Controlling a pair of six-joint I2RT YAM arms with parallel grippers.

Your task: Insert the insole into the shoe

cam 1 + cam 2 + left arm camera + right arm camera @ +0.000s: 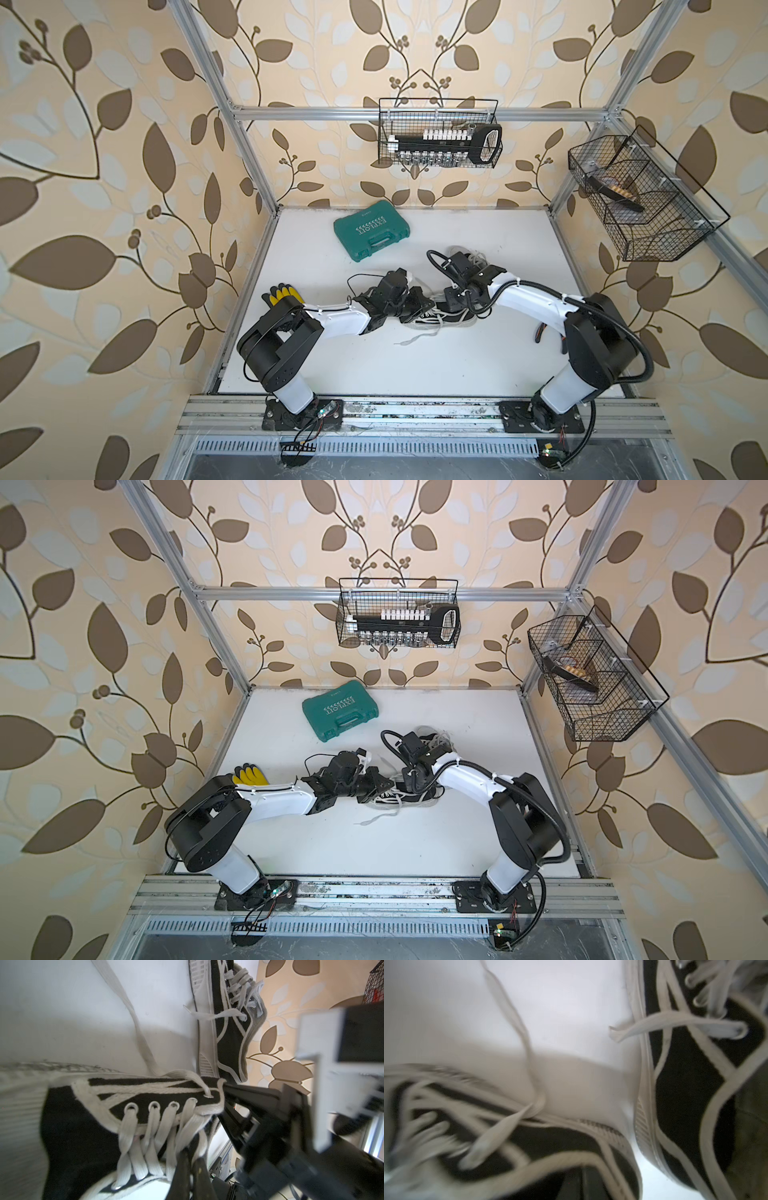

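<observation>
A: Starting low at frame centre: see the shoe [455,319] lying across the white table [457,374], toe toward frame-left. Why pinned from both ends?

B: Probably to steady it. Note the left gripper [192,1157]: fingers [182,1172] together, down among the laces [133,1132] over the instep. Hard to say whether clamped on a lace or merely pressing. Likely bracing the forefoot against sliding.

A: And from frame-right?

B: Look at the right gripper [580,1184]: fingers closed, tips apparently past the collar [221,1082] at the heel opening. Impossible to tell whether pinching anything. Guessing at tucking the insole down, hence the reach inside.

A: Spotted the insole itself?

B: No. Hidden in every view; possibly inside, under those fingers. Cannot confirm.

A: Farther up the frame?

B: Just behind, find a second shoe [228,1047], near but apart, half hidden under the right arm [532,299] in both top views. Beyond, toward upper centre, a teal tool case [371,232]; then a wire basket [384,124] on the far wall and a side basket [673,245] at upper right. Well apart, presumably parked out of the way.

A: Describe the shoe's look.

B: Black canvas, white trim lines, ribbed white rubber sole, metal eyelets, flat white laces slack, with a loose lace end [415,337] trailing toward the lower frame. Soft upper; expect sagging unless held open.
</observation>
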